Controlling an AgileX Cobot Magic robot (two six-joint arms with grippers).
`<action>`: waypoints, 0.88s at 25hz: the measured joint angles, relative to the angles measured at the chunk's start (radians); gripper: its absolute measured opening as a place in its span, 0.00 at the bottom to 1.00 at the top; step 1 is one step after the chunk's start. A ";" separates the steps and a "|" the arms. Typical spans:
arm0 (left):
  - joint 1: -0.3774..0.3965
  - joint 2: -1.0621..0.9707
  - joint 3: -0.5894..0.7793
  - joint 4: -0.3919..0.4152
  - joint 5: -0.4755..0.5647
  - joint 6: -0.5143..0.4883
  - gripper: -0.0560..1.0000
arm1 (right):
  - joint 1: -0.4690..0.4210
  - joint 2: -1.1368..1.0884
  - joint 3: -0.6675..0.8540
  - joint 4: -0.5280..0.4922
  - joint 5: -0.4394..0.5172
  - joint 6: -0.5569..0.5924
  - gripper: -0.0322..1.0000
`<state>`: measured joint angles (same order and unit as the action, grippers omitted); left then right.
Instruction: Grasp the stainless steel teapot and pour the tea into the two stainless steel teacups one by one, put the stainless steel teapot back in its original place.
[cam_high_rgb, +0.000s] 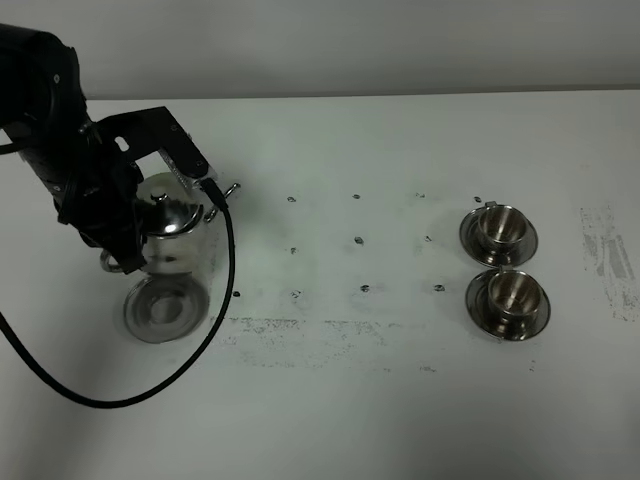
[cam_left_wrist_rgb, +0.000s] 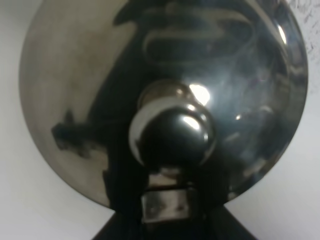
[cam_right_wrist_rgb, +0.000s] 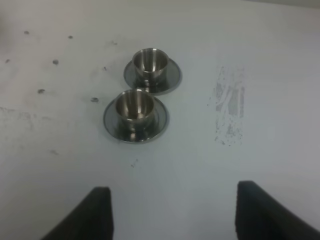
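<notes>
The white, scuffed bench (cam_high_rgb: 400, 400) stretches beneath everything. At its left end the black left arm (cam_high_rgb: 60, 130) leans over the teapot (cam_high_rgb: 172, 235), and a black cable (cam_high_rgb: 225, 300) loops down from it across the bench. The left gripper (cam_high_rgb: 122, 250) is clamped shut at the teapot's handle side and holds it. The domed lid (cam_left_wrist_rgb: 100, 100) with its round knob (cam_left_wrist_rgb: 172, 135) is on, so what is inside is hidden. The teapot is just past a round steel disc (cam_high_rgb: 163, 310) that lies flat on the bench, and whether the two touch cannot be told. Well apart, at the right end, stand the far cup (cam_high_rgb: 500, 225) and the near cup (cam_high_rgb: 510, 292), each upright on its own saucer, the far saucer (cam_high_rgb: 468, 232) and the near saucer (cam_high_rgb: 478, 312) just beside each other. Both cups show shiny bare steel inside. The right gripper (cam_right_wrist_rgb: 172, 212) hangs above the bench short of the cups, its jaws spread wide, holding nothing.
</notes>
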<state>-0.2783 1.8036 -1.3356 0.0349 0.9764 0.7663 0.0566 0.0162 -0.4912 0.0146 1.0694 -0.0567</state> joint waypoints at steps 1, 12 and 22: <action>0.000 0.000 -0.013 -0.001 0.000 0.036 0.23 | 0.000 0.000 0.000 0.000 0.000 0.000 0.52; -0.063 0.045 -0.197 -0.035 0.032 0.429 0.23 | 0.000 0.000 0.000 0.000 0.000 0.000 0.52; -0.083 0.299 -0.542 -0.041 0.167 0.587 0.23 | 0.000 0.000 0.000 0.000 0.000 0.000 0.52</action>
<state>-0.3617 2.1030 -1.8778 -0.0064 1.1433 1.3532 0.0566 0.0162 -0.4912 0.0146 1.0694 -0.0567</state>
